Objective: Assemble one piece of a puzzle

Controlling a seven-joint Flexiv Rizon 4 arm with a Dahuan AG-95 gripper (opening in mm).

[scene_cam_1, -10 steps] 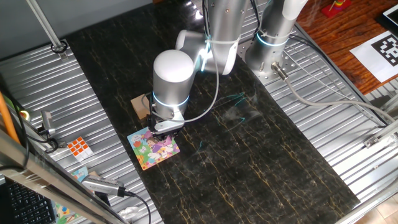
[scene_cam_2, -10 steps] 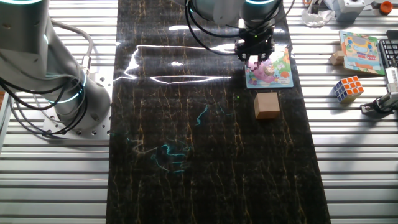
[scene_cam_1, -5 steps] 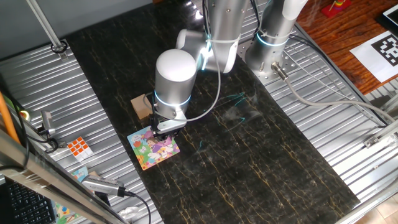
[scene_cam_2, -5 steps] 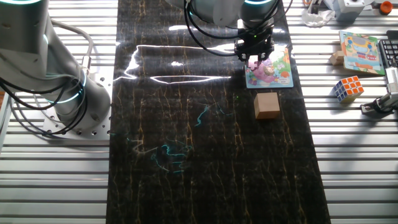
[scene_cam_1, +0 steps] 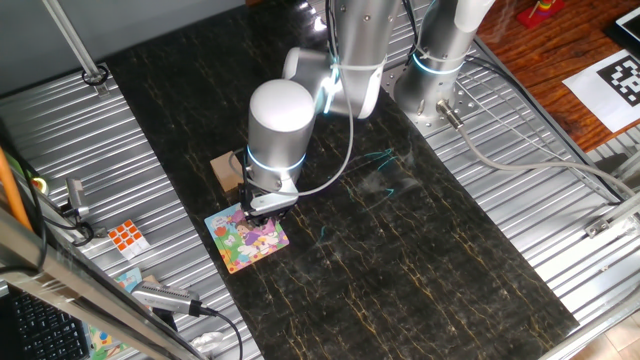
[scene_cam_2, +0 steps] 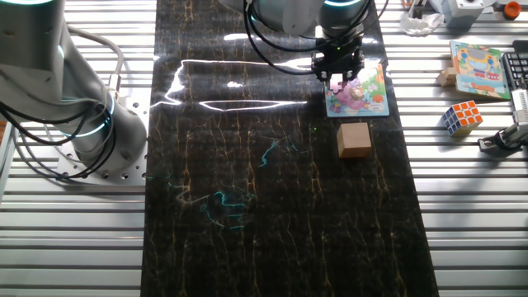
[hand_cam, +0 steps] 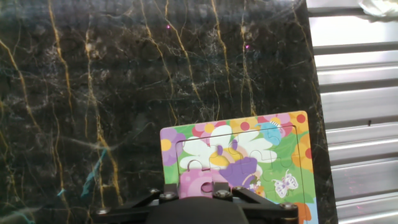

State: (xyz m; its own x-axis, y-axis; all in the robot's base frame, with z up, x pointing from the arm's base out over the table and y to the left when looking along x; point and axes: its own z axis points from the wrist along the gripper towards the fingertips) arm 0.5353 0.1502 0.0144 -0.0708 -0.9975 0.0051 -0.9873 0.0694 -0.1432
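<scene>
Pincer hardly moved: piece seems to be right at its spot

I look from a second ago to now, and almost nothing has changed. My pincer (scene_cam_1: 268,205) only wobbled a tiny bit and is back over the same edge of the puzzle (scene_cam_1: 247,238). The puzzle has not slid.

In the hand view the puzzle lies just under the pincer and spreads out in front of it. A small pink piece (hand_cam: 200,183) sits right at the fingertips, on the edge of the board closest to them. I cannot tell if it is pushed all the way in. I also cannot tell if the pincer is gripping or has let go, because the fingers are mostly hidden at the bottom of that view.

The tan block (scene_cam_2: 355,139) sits off to one side of the pincer, not touching the puzzle.

I think this stillness means the piece is being pressed home or was just set down. Next I would lift slowly and check.
</scene>
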